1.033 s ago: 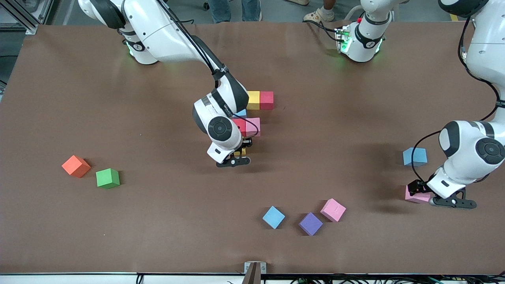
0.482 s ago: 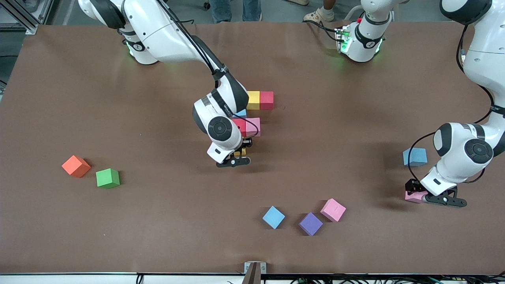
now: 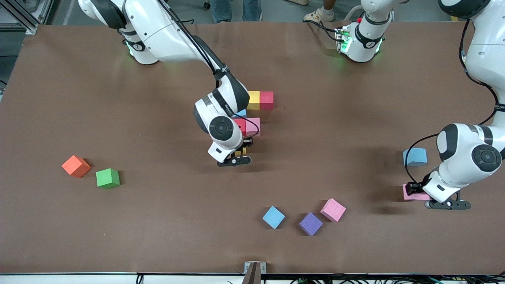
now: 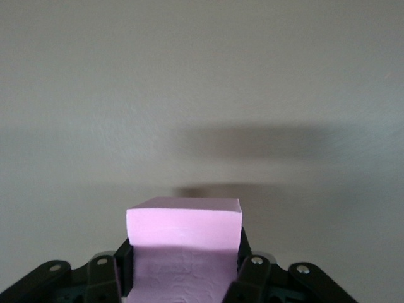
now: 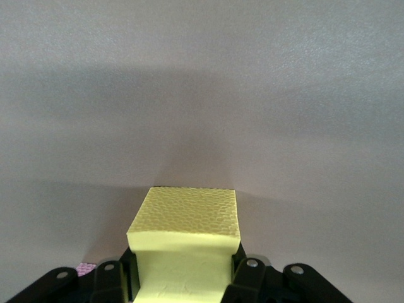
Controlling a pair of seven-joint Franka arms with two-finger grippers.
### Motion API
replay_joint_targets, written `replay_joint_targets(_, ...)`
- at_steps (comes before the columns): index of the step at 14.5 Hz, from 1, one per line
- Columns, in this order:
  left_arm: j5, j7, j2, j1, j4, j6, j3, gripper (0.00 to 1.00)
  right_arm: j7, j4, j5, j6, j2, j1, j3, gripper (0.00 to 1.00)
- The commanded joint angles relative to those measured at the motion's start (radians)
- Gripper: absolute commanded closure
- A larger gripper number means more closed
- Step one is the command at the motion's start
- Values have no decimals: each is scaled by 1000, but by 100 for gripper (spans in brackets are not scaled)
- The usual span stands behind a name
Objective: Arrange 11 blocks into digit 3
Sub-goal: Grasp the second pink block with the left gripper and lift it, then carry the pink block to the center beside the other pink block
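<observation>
- Near the partly built digit 3 (image 3: 254, 112) in the middle of the table, the right gripper (image 3: 240, 152) pinches a yellow block (image 5: 183, 237), just on the front-camera side of the figure's pink cube (image 3: 253, 126).
- Well away from the digit 3, toward the left arm's end, the left gripper (image 3: 416, 192) is clamped on a pink block (image 4: 184, 249), low at the table.
- A light blue block (image 3: 414, 156) lies near that pink block, farther from the front camera.
</observation>
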Motion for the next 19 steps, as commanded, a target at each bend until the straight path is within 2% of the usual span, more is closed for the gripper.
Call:
replay_joint_targets(1, -10, -303, -44, -44, 14, -121, -31, 87, 6, -13, 22, 2, -6, 14, -10, 57)
replay_joint_targets(4, -12, -634, -64, -104, 9, -201, -75, 87, 6, -22, 22, 4, -8, 14, -10, 57)
replay_joint_targets(7, -7, -940, -77, -153, -23, -215, -109, 87, 5, -25, 22, 2, -9, 16, -10, 57)
replay_joint_targets(12, 2, -1374, -130, -286, -111, -235, -109, 87, 5, -41, 20, 2, -14, 17, -8, 57)
replay_joint_targets(15, 2, -1641, -127, -387, -111, -319, -109, 88, 5, -41, 20, 1, -15, 20, -8, 57)
replay_joint_targets(19, 2, -1908, -108, -504, -121, -358, -109, 88, 5, -42, 20, 1, -15, 25, -8, 56)
